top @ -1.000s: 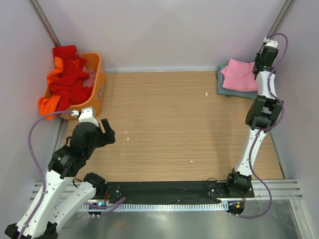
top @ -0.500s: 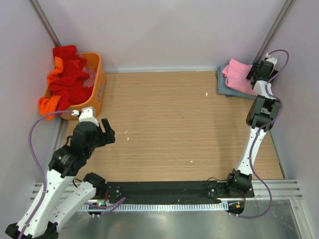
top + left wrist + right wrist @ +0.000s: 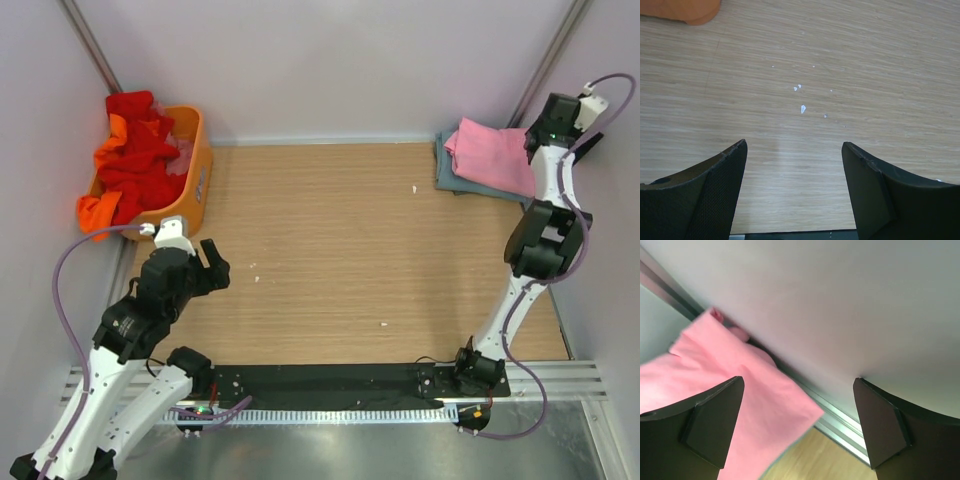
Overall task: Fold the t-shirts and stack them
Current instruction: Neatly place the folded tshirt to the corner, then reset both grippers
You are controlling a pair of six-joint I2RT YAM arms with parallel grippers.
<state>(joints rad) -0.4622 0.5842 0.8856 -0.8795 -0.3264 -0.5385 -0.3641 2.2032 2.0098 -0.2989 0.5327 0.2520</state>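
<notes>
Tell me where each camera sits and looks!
Top external: above and behind the arms, looking down on the table; both arms show.
Left wrist: on the left arm, looking down at bare wood and a corner of the orange basket; its open jaws show.
Right wrist: on the right arm, facing the wall and the pink t-shirt; its open jaws show.
Shared: top and right wrist see the pink t-shirt; top and left wrist, the basket.

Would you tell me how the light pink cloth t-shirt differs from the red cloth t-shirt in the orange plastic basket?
The light pink cloth t-shirt is folded flat; the red cloth t-shirt is crumpled in a heap. The pink one lies on a grey-blue folded shirt at the far right corner of the wooden table; the red one sits in the orange plastic basket at the far left. Both are soft cloth.
</notes>
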